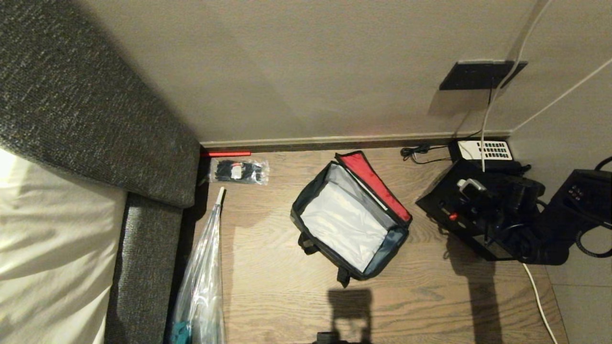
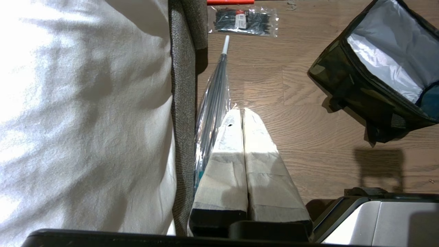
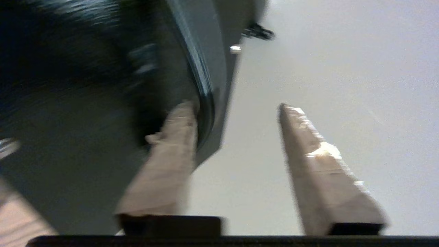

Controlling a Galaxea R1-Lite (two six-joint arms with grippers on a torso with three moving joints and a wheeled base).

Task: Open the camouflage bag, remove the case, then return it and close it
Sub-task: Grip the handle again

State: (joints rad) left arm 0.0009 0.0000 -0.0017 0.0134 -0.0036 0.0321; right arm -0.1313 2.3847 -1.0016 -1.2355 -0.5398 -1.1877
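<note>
The camouflage bag (image 1: 351, 220) lies open and empty on the floor (image 1: 267, 286). The case (image 1: 466, 215) is tipped beside the right gripper (image 3: 236, 106), whose jaws are parted; it could be dropped or knocked against the telephone (image 1: 483, 150).

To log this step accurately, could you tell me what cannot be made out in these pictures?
- Right wrist view: blur hides whether the open right gripper touches the case.
- Head view: the right gripper's fingers are lost among dark arm parts over the case.
- Left wrist view: the picture's edge cuts off the camouflage bag.
- Head view: the plastic pack's label is too small to read.
</note>
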